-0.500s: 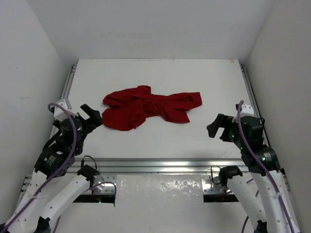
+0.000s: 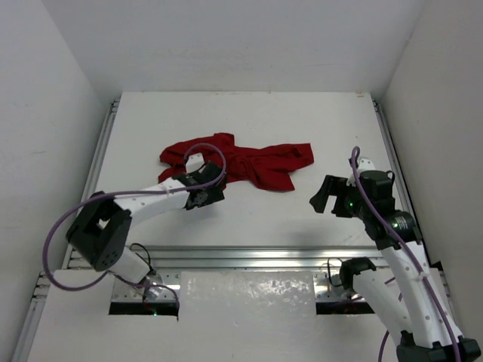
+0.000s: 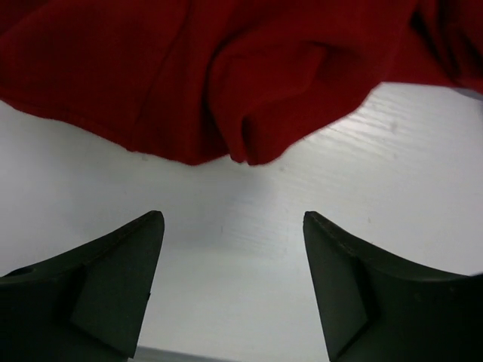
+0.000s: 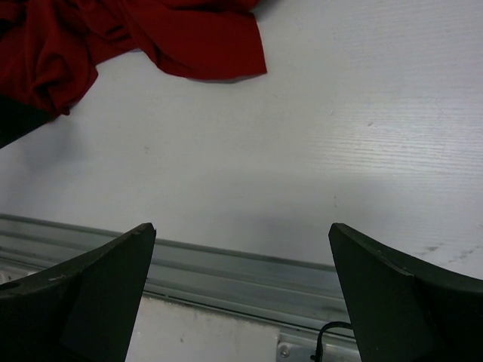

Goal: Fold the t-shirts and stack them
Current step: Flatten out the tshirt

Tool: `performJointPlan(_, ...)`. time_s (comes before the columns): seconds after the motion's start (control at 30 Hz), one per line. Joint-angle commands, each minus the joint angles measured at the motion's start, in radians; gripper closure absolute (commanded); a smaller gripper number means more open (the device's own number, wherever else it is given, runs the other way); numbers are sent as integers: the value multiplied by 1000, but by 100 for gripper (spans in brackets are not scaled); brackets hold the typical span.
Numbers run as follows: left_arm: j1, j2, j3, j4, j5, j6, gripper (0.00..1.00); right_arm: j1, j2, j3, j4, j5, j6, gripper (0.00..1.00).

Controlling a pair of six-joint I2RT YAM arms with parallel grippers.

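Both arms are closing in from where they were waiting: the left arm is now stretching across the white worktop, its jaws parted and empty just short of the near edge of the crumpled dark red cloth t-shirt lying mid-worktop, while the right arm is edging inward, jaws spread wide on nothing. A first grasp is probably being set up, with folding not yet begun.

White shells and black joints on both, the left arm at lower left and the right arm at lower right. Purple cables loop alongside. A green light glows on the right wrist. The fingers are dark wedges.
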Motion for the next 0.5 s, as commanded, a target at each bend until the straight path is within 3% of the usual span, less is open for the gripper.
performJointPlan(0.0, 1, 62, 90, 41, -114, -61, 28, -1, -26, -2, 55, -43, -18, 1)
performJointPlan(0.17, 6, 146, 113, 41, -194, -59, 32, 0, -37, -30, 73, -65, -18, 1)
performJointPlan(0.2, 8, 154, 113, 46, -202, -55, 42, -1, -38, -34, 78, -66, -20, 1)
performJointPlan(0.33, 18, 198, 130, 43, -205, -43, 51, -1, -37, -50, 95, -82, -23, 1)
performJointPlan(0.47, 26, 231, 118, 46, -234, -60, 51, 0, -33, -54, 102, -89, -23, 1)
